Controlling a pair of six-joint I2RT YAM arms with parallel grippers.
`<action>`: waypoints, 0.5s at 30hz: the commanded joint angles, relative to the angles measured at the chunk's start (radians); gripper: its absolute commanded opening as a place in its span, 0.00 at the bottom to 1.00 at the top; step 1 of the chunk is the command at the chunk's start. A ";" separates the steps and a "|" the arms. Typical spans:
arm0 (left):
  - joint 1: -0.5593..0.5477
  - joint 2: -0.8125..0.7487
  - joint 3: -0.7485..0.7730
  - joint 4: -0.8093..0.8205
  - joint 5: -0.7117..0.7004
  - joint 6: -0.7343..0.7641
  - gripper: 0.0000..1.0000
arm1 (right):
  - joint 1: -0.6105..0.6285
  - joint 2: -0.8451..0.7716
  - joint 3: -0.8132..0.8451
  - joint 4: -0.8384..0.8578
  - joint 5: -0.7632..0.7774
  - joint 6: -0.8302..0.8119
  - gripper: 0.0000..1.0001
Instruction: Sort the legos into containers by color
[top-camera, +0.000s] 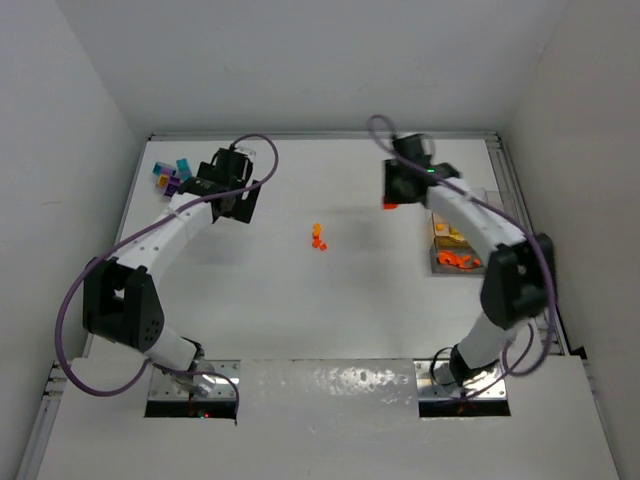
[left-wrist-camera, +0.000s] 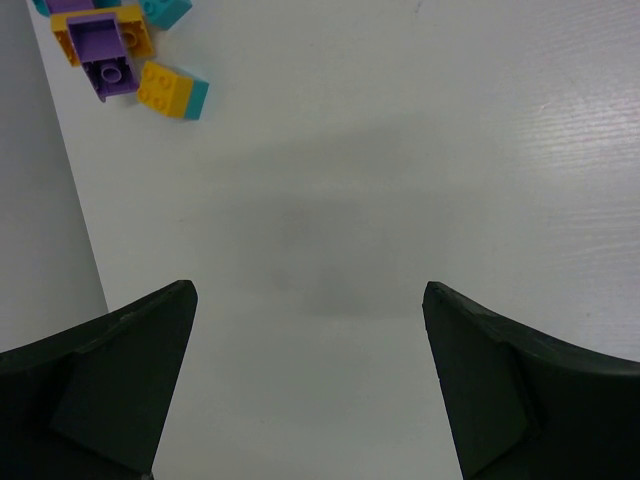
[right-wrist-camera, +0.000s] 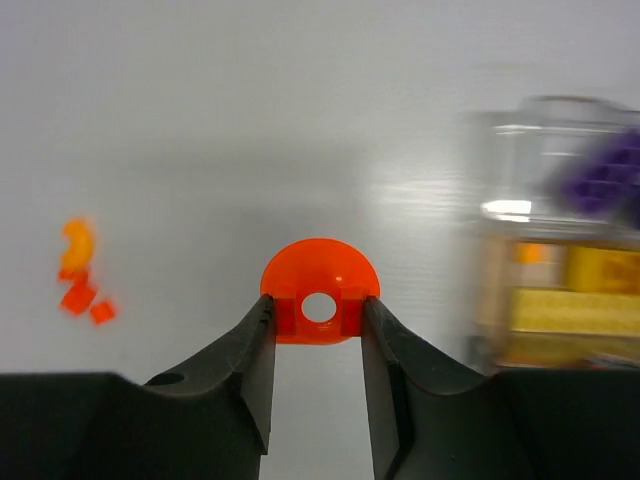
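**A:** What has the right pincer (right-wrist-camera: 318, 300) got?

**B:** An orange half-round piece (right-wrist-camera: 320, 272) with a hole through its flat base. It is nipped between the fingertips, with the jaws partly closed on it.

**A:** Where are the other legos?

**B:** A few loose orange bits (top-camera: 319, 237) lie mid-counter. Purple, yellow and teal bricks (left-wrist-camera: 120, 55) are heaped in the far left corner, near the counter (top-camera: 330, 300) edge.

**A:** And the bins?

**B:** The clear bins (top-camera: 455, 245) stand at the right edge, and overhead there are orange pieces in the near one. The right wrist view (blurred) adds purple and yellow blocks inside. The held piece is just left of the bins' far end.

**A:** Left pincer?

**B:** The left pincer (left-wrist-camera: 307, 300) is spread wide and grips nothing, with bare counter beneath it. The counter around the orange bits is bare too.
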 joint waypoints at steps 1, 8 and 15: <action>0.002 -0.041 -0.022 0.040 -0.017 0.014 0.95 | -0.217 -0.188 -0.161 -0.054 0.039 0.064 0.00; 0.002 -0.031 -0.023 0.042 -0.015 0.017 0.95 | -0.423 -0.367 -0.413 -0.013 0.173 0.067 0.00; 0.002 -0.032 -0.031 0.037 -0.005 0.019 0.95 | -0.481 -0.323 -0.427 0.001 0.118 0.110 0.00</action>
